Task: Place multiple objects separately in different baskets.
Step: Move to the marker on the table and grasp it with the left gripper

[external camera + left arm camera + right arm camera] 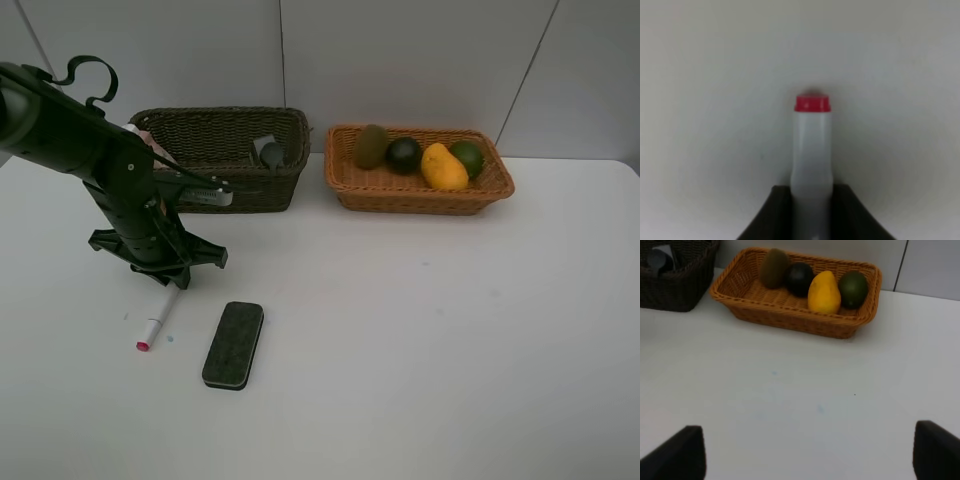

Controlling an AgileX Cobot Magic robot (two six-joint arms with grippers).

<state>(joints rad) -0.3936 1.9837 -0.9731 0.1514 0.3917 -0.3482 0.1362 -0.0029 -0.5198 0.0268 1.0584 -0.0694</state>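
My left gripper [166,276] is down at the table, shut on the upper end of the white marker [155,325], which lies on the table with its red cap toward the front. In the left wrist view the dark fingers [771,212] press both sides of the marker [811,145]. The black eraser [233,344] lies just right of it. The dark basket [225,190] holds the dark grey bottle [270,153]; a bit of the pink bottle [150,140] shows behind the arm. The orange basket [420,198] holds kiwi [371,146], mangosteen [403,154], mango [443,166] and lime [467,157]. My right gripper [810,455] is open and empty.
The right wrist view shows the orange basket [790,320] with the four fruits ahead across bare white table, and a corner of the dark basket [675,290]. The right arm is out of the exterior view. A white wall stands behind both baskets.
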